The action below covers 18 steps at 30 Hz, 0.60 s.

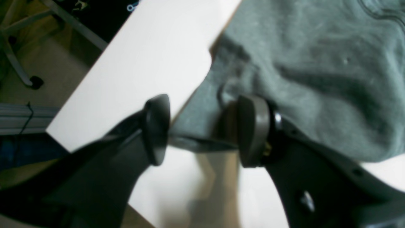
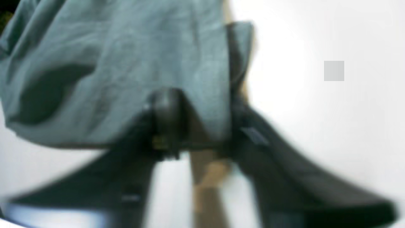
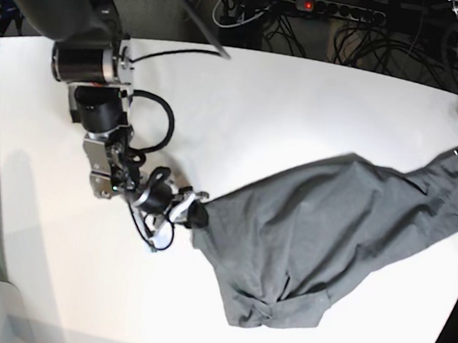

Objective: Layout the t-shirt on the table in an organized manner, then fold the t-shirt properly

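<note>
T-shirt (image 3: pixel 321 232) stretched across table (image 3: pixel 261 109) in base view, wrist cams show both hands: left hand (image 1: pixel 202 129) & right hand (image 2: pixel 202 123) at cloth edges

t-shirt (image 3: pixel 330 224) plain dark charcoal grey, no print; table (image 3: pixel 286 103) white; right gripper (image 3: pixel 197 215) black; left gripper (image 1: pixel 202 129) black, one pad greyish.

The room is bright, and the white table (image 3: pixel 303 105) shines so hard in the right wrist view that its right side is washed out. That picture is very blurry. The left wrist view is soft too, with fuzzy shadows at the bottom.
</note>
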### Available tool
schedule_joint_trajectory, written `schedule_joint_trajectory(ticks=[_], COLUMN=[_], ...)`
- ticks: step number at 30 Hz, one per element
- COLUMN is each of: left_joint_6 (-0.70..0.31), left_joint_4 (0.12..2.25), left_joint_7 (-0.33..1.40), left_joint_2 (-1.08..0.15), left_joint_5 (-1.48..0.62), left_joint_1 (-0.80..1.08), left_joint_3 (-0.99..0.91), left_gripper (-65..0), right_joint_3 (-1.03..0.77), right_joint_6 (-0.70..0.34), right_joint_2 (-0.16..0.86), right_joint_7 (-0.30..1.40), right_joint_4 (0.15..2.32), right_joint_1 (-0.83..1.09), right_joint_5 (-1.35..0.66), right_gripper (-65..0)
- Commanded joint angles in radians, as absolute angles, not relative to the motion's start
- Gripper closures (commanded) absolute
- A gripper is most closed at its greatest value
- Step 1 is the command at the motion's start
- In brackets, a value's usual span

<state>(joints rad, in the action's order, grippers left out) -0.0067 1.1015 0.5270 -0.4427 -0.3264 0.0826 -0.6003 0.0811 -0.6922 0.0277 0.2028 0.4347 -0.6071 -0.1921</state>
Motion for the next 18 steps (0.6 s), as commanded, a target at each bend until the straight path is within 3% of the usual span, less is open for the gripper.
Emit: schedule_joint_trajectory(ticks=[1, 5, 13, 18], left_joint_6=[-0.005, -0.005, -0.005, -0.005], left_joint_4=[1.119, 1.125, 1.196, 1.196], left_joint_7=[0.518, 0.518, 0.519, 0.519], left_joint_2=[-0.453, -0.444, -0.418, -0.417], left_joint_5=[-0.328, -0.328, -0.323, -0.326], left_joint_1=[0.071, 0.070, 0.079, 0.079], left_joint_3=[-0.605, -0.605, -0.605, -0.605], left_gripper=[-32.9, -32.9, -32.9, -32.9], right_joint_3=[0.084, 0.079, 0.085, 0.189], right_joint_6=[-0.698, -0.698, -0.698, -0.698], right_joint_2=[0.030, 0.039, 0.051, 0.025], right_joint_7=[0.231, 0.303, 0.739, 0.934], right_joint_4=[0.441, 0.519, 1.316, 1.643], right_joint_1=[-0.624, -0.618, -0.483, -0.473], right_joint_5=[-0.173, -0.176, -0.173, -0.171], right_gripper=[-2.4, -0.1, 0.0, 0.0])
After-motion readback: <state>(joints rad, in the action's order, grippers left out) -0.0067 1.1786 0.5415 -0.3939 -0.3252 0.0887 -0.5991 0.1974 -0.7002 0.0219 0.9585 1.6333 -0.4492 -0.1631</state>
